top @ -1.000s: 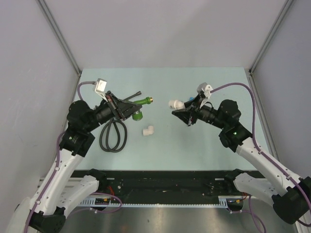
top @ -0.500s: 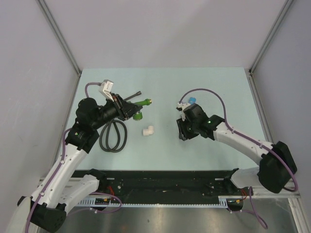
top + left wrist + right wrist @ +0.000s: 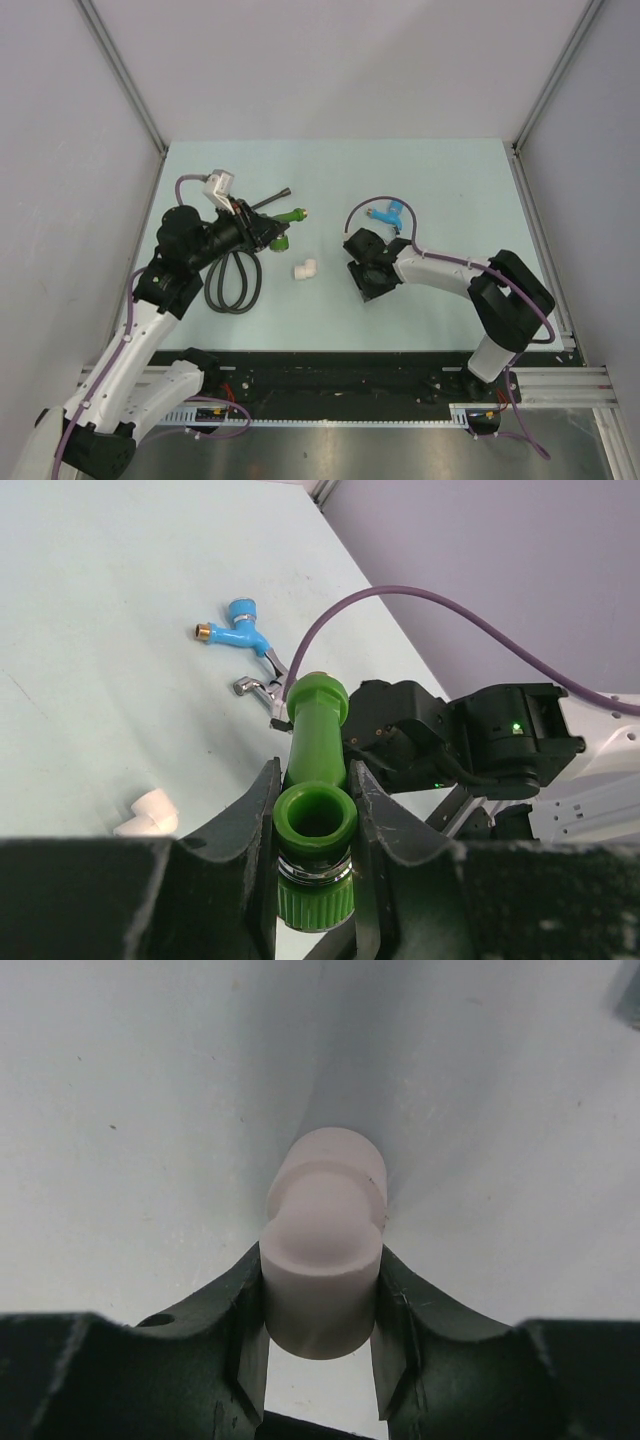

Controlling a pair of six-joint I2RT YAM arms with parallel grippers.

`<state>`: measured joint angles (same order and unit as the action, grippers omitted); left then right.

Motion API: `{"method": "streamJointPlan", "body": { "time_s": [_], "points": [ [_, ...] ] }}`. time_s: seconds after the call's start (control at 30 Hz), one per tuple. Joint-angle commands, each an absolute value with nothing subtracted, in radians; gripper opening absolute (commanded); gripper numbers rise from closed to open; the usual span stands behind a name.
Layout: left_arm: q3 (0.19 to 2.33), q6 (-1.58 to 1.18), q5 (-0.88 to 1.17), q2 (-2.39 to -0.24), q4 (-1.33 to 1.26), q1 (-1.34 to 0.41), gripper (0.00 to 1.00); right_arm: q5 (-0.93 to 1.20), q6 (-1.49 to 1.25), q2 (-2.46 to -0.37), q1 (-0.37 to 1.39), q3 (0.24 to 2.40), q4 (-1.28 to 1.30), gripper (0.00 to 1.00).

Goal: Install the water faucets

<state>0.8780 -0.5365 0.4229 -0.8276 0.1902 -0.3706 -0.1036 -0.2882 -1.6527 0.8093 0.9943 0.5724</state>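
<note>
My left gripper (image 3: 268,232) is shut on the bright green faucet (image 3: 291,214) and holds it above the table, its tip pointing right. In the left wrist view the green faucet (image 3: 315,825) sits between the jaws of the left gripper (image 3: 315,785). The blue-handled chrome faucet (image 3: 386,212) lies on the table behind the right arm; it also shows in the left wrist view (image 3: 242,632). My right gripper (image 3: 367,282) points down at the table. In the right wrist view the right gripper (image 3: 321,1332) is shut on a white elbow fitting (image 3: 323,1250), which is hidden in the top view.
A second white elbow fitting (image 3: 306,268) lies on the table between the grippers and shows in the left wrist view (image 3: 146,815). A coiled black hose (image 3: 231,281) lies under the left arm. Grey walls and metal posts enclose the pale green table (image 3: 440,180).
My right arm has moved down, turning its gripper with the white elbow fitting toward the table. My left gripper has shifted slightly with the green faucet.
</note>
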Motion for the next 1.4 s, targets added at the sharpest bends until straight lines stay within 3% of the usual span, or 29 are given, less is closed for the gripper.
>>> {"method": "streamJointPlan", "body": {
  "time_s": [0.0, 0.07, 0.1, 0.17, 0.27, 0.53, 1.37],
  "points": [
    [0.876, -0.491, 0.417, -0.802, 0.175, -0.367, 0.00, -0.111, -0.308, -1.718, 0.819, 1.061, 0.633, 0.32],
    [0.877, -0.488, 0.419, -0.802, 0.176, -0.367, 0.00, -0.100, -0.307, -1.712, 0.821, 1.077, 0.649, 0.48],
    [0.877, -0.485, 0.419, -0.802, 0.178, -0.367, 0.00, -0.095, -0.310, -1.703, 0.821, 1.083, 0.653, 0.63],
    [0.879, -0.482, 0.420, -0.802, 0.176, -0.367, 0.00, -0.078, -0.307, -1.675, 0.816, 1.100, 0.661, 0.75],
    [0.879, -0.482, 0.420, -0.802, 0.178, -0.367, 0.00, -0.061, -0.305, -1.646, 0.802, 1.140, 0.689, 0.84],
    [0.881, -0.483, 0.423, -0.796, 0.178, -0.367, 0.00, -0.045, -0.284, -1.664, 0.755, 1.212, 0.715, 0.82],
    [0.859, -0.506, 0.453, -0.752, 0.196, -0.368, 0.00, 0.028, -0.275, -1.828, 0.727, 1.261, 0.709, 0.59]
  ]
}}
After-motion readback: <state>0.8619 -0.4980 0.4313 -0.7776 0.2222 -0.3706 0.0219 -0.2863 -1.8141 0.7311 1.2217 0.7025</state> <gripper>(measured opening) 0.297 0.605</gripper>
